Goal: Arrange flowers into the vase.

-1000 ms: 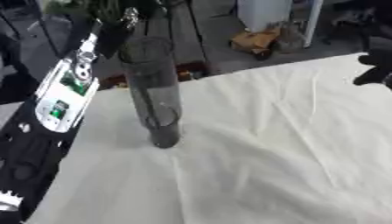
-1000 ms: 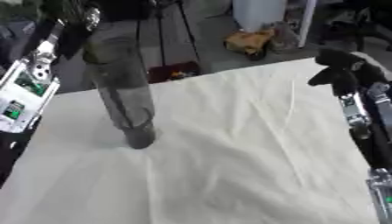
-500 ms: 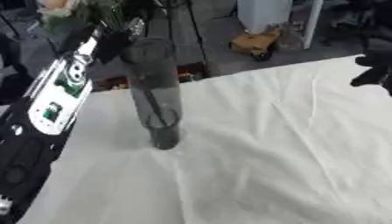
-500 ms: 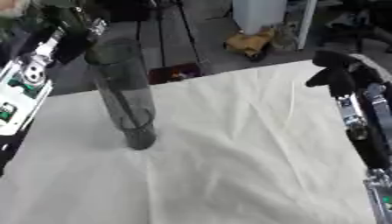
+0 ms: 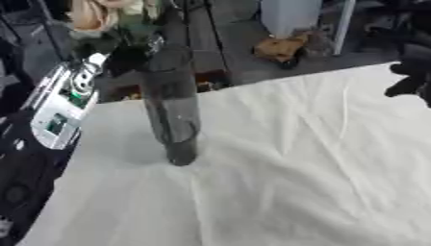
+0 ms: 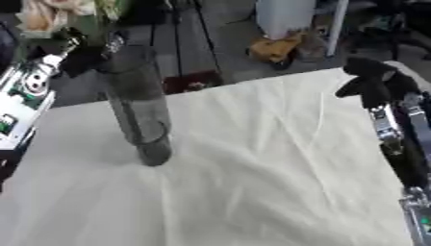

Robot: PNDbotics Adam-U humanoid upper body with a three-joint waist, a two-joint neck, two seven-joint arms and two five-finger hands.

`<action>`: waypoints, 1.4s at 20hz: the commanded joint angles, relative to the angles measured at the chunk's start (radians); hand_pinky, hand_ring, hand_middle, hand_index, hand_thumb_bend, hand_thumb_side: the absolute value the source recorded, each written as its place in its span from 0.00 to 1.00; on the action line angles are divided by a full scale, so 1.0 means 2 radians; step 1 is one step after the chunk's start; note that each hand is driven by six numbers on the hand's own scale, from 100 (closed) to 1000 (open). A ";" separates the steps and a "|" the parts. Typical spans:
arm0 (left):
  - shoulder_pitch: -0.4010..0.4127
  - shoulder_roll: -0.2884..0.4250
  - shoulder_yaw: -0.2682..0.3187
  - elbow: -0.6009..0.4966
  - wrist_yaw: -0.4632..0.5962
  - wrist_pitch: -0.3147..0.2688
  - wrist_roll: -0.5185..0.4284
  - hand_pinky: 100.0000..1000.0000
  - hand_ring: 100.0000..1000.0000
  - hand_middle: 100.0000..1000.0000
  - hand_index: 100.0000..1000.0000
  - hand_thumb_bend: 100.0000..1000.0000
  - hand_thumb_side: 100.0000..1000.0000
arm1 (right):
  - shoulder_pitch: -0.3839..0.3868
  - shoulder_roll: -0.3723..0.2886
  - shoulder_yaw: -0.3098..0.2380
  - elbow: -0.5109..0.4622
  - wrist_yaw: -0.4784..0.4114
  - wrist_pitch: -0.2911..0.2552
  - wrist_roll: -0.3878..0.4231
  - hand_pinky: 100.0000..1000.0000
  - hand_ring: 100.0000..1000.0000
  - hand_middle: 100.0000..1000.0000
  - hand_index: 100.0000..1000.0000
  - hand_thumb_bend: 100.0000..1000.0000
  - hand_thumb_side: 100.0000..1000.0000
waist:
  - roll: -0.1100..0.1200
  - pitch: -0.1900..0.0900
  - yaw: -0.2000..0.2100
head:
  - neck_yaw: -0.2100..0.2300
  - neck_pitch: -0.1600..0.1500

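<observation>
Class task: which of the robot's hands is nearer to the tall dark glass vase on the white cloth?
Left. The left hand is at the tall dark glass vase's mouth by the pale flowers; the right hand hangs far off, over the cloth's far right edge.

Vase [image 5: 172, 113] stands left on table [image 5: 295, 168], flowers [image 5: 101, 19] in it.

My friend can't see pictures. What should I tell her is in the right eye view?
A tall dark glass vase stands on a table covered in a white cloth, with pale flowers standing in it. The robot's left arm comes in on the left, and its black right hand hangs over the table's right side.
</observation>
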 commanded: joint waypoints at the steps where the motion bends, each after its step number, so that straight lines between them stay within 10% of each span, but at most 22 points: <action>1: -0.015 0.022 0.009 -0.011 -0.009 0.002 -0.029 0.91 1.00 1.00 1.00 0.41 1.00 | -0.002 -0.007 -0.004 -0.010 0.001 0.001 -0.001 0.65 0.82 0.47 0.85 0.07 1.00 | -0.003 -0.017 0.002 | -0.002 -0.005; 28: 0.013 0.085 0.015 -0.061 -0.024 0.009 -0.154 0.95 1.00 1.00 1.00 0.60 1.00 | 0.003 -0.003 -0.009 -0.012 0.008 0.004 -0.011 0.65 0.82 0.47 0.85 0.06 1.00 | -0.009 -0.028 0.015 | -0.015 0.007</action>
